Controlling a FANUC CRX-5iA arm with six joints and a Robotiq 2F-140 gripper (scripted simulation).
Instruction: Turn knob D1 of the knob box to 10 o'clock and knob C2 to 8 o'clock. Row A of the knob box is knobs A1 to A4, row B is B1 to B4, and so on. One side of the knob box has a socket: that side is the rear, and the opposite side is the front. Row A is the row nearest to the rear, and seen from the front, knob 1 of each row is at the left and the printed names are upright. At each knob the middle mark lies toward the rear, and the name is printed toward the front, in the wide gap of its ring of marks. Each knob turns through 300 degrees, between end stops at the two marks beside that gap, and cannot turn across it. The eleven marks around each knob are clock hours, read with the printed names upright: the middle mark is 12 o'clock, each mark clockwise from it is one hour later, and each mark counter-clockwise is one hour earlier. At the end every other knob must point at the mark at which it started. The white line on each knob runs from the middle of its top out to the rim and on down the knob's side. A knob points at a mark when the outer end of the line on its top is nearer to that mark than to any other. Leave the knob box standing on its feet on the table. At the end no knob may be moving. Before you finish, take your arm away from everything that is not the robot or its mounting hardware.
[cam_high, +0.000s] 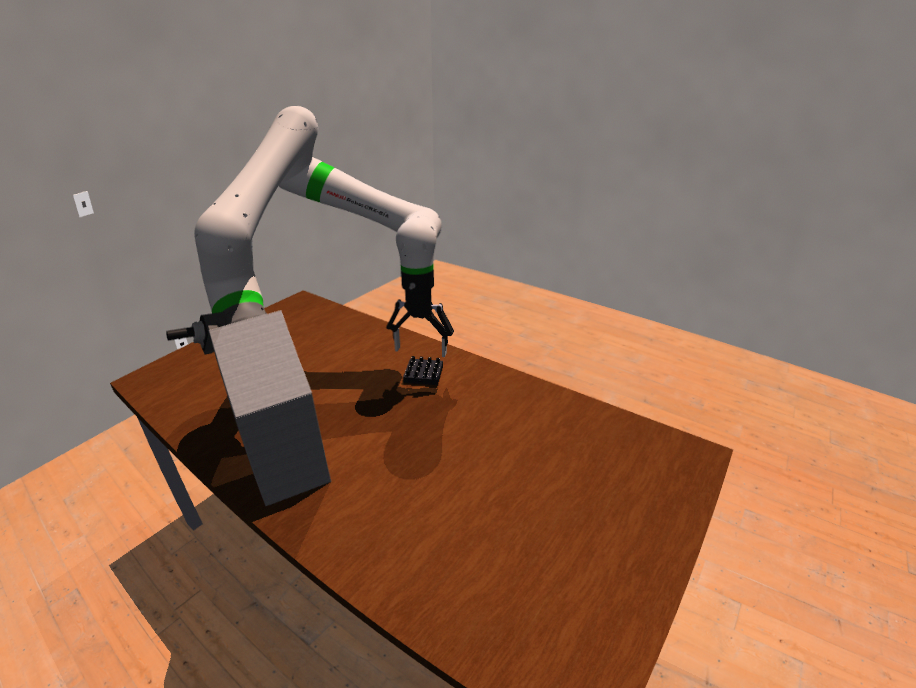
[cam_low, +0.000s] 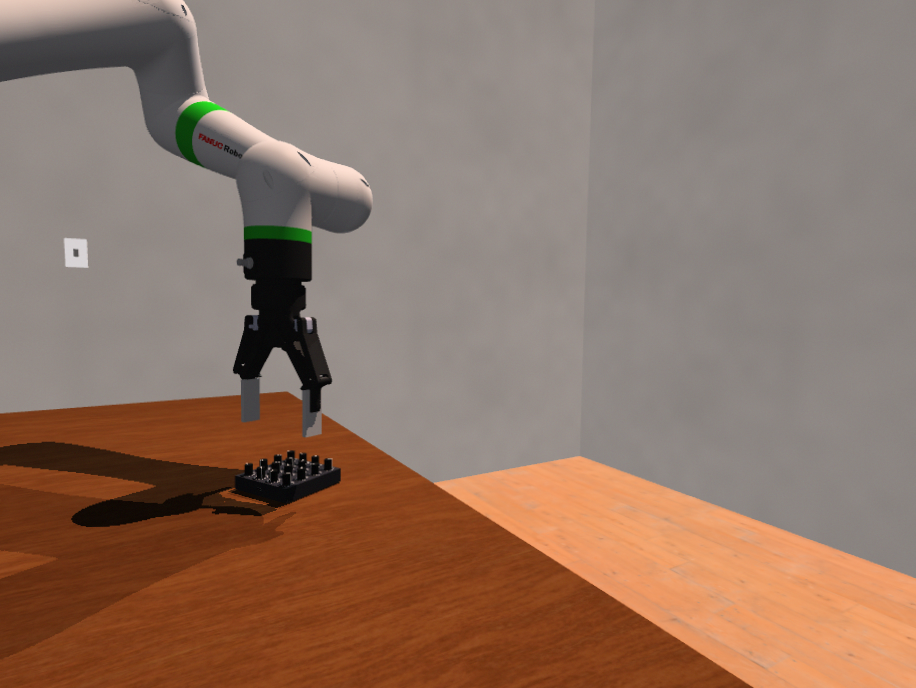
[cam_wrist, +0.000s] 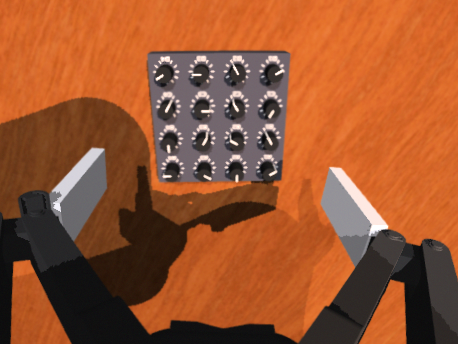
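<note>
The table (cam_high: 518, 481) (cam_low: 444, 592) (cam_wrist: 400, 50) lies below the jaws. The arm (cam_high: 362, 196) (cam_low: 277, 185) reaches down to them from above; the grey block (cam_high: 285, 444) stands well off to one side. The gripper (cam_high: 420, 348) (cam_low: 281, 429) (cam_wrist: 217, 177) has its jaws wide apart, holding nothing. The box (cam_high: 420, 382) (cam_low: 311, 490) (cam_wrist: 218, 90) sits on the table, lower than the fingertips and apart from them, carrying sixteen knobs (cam_high: 420, 372) (cam_low: 286, 479) (cam_wrist: 201, 74) in four rows, their white lines pointing various ways.

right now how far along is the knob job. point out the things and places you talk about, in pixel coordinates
Done: neither turn; the box (cam_high: 420, 382) (cam_low: 311, 488) (cam_wrist: 219, 124) stands on the table (cam_high: 555, 518) (cam_low: 444, 592) (cam_wrist: 360, 85). In hand: nothing; the gripper (cam_high: 420, 348) (cam_low: 281, 428) (cam_wrist: 217, 177) is open, off the box. Left: both turns. D1 (cam_wrist: 273, 75) points near 8 o'clock, not 10; C2 (cam_wrist: 237, 108) near 5, not 8.
</note>
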